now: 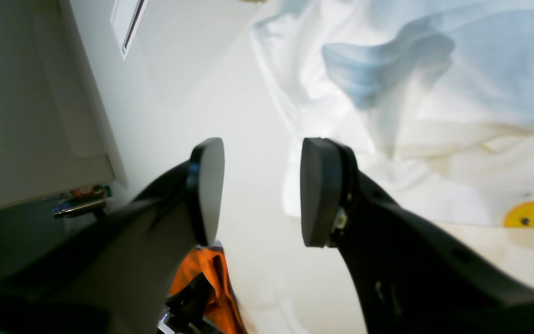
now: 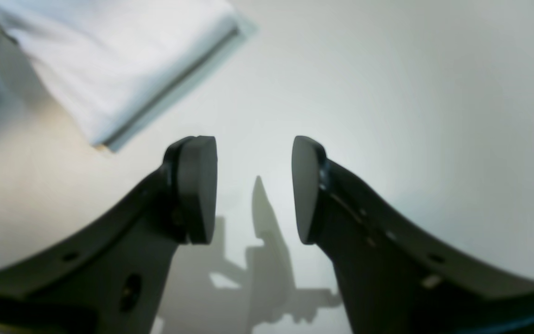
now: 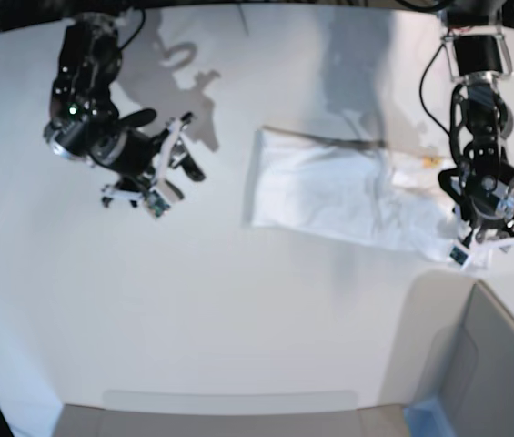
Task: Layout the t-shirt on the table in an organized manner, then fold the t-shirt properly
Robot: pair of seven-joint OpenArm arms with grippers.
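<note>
The t-shirt lies partly folded on the white worktop, a long band across its middle-right. The left end effector hangs from its arm over the shirt's end nearest the grey box, pointing downward, pads parted and holding nothing (the wrist view shows bare worktop between them, rumpled cloth just beside). The right end effector hovers well apart from the shirt, its arm reaching in slantwise, released, over bare worktop.

place: robot lab | evidence: bare white table, two mounted arms, cabling
</note>
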